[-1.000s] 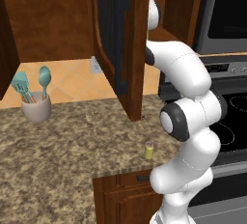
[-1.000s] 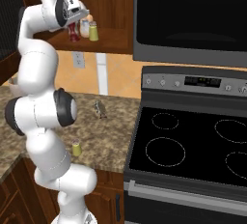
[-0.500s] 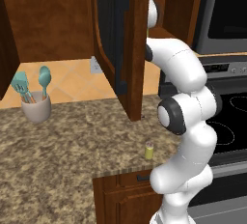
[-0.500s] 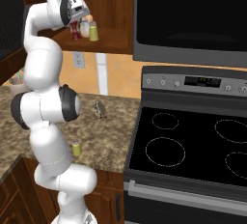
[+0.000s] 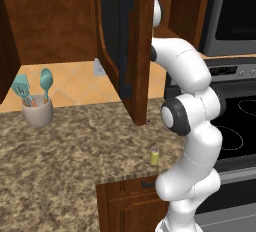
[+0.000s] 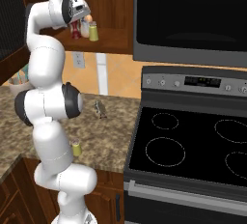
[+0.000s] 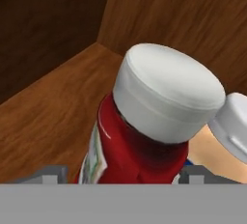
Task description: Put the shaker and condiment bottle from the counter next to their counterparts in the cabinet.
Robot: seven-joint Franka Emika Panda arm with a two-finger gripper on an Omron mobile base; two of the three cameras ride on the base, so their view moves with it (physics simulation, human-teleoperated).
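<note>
My gripper (image 6: 76,24) reaches into the open cabinet (image 6: 114,38) and is shut on the red condiment bottle (image 7: 140,150), whose white cap looms close in the hand view. The bottle (image 6: 75,33) stands upright on or just above the shelf. Right beside it is another white-capped bottle (image 7: 234,126), and a yellow-green shaker (image 6: 93,32) stands on the same shelf. The task's shaker (image 5: 155,156), tiny and yellow-green with a grey cap, stands on the counter (image 5: 70,151) near its front edge, by the arm's base.
The cabinet door (image 5: 125,51) hangs open, hiding the hand in the left base view. A cup of teal utensils (image 5: 37,111) stands at the counter's back left. A small grey object (image 6: 100,108) lies near the black stove (image 6: 193,150), under the cabinet (image 6: 193,15).
The arm has shifted slightly, carrying the red bottle a little further into the cabinet. The shaker on the counter has not moved.
</note>
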